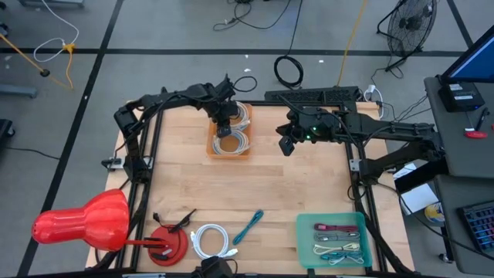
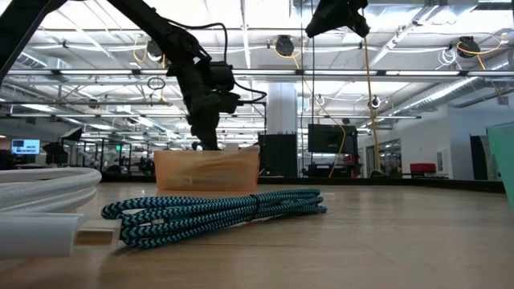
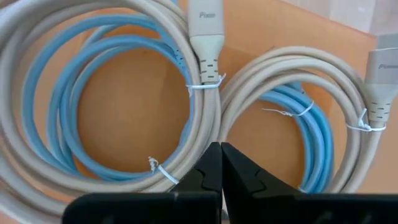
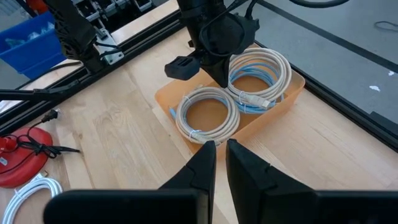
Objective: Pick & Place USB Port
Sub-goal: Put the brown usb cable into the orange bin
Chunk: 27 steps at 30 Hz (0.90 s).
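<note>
This is a robotics lab set in a big industrial hall. A wooden desk (image 1: 255, 185) stands on a grey concrete floor (image 1: 154, 31) marked with dark lines, boxed by a black metal frame (image 1: 148, 147) that carries two dark arms. Loose cables (image 1: 289, 71) trail over the floor beyond the desk, with a standing fan (image 1: 409, 27) past its far right corner. To the right of the desk sits a side station with a monitor (image 1: 475, 62). Looking level across the desk, exposed pipes and ceiling trusses (image 2: 401, 76) run overhead above what seem to be more workstations with screens (image 2: 24, 146), though they are too far off to be sure.
</note>
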Motion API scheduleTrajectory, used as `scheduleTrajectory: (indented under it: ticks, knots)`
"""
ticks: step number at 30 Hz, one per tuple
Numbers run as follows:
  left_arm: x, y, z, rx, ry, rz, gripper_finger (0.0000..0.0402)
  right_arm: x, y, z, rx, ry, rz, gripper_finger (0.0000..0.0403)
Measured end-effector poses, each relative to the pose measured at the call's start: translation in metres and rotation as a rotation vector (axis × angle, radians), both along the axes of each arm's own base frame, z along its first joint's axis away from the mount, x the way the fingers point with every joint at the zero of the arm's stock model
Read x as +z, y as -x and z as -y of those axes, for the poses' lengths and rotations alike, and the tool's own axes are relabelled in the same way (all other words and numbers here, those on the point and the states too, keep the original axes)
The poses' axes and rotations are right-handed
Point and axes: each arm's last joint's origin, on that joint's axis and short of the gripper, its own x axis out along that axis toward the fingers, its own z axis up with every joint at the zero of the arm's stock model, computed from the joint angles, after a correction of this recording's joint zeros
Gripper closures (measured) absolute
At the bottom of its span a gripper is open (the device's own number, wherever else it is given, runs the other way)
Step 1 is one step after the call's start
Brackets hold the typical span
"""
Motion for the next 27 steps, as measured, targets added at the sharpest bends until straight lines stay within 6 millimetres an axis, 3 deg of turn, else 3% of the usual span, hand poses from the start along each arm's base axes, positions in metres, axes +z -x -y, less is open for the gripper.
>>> scheduleTrajectory:
  ticks: [9,18,22,27]
  knots:
    - [0.007,-0.002,-0.001,0.084,0.045,0.03,0.0401,0.0,0.0,0.0,0.002,-0.001,0.0,0.0374]
    - [0.028,0.007,-0.044,0.375,0.034,0.195,0.0401,0.0,0.0,0.0,0.001,-0.001,0.0,0.0374]
    - [0.019,0.017,-0.063,0.467,0.055,0.207,0.0401,0.0,0.0,0.0,0.001,0.0,0.0,0.0374]
    - [0.008,0.02,-0.074,0.499,0.049,0.187,0.0401,0.0,0.0,0.0,0.001,0.0,0.0,0.0374]
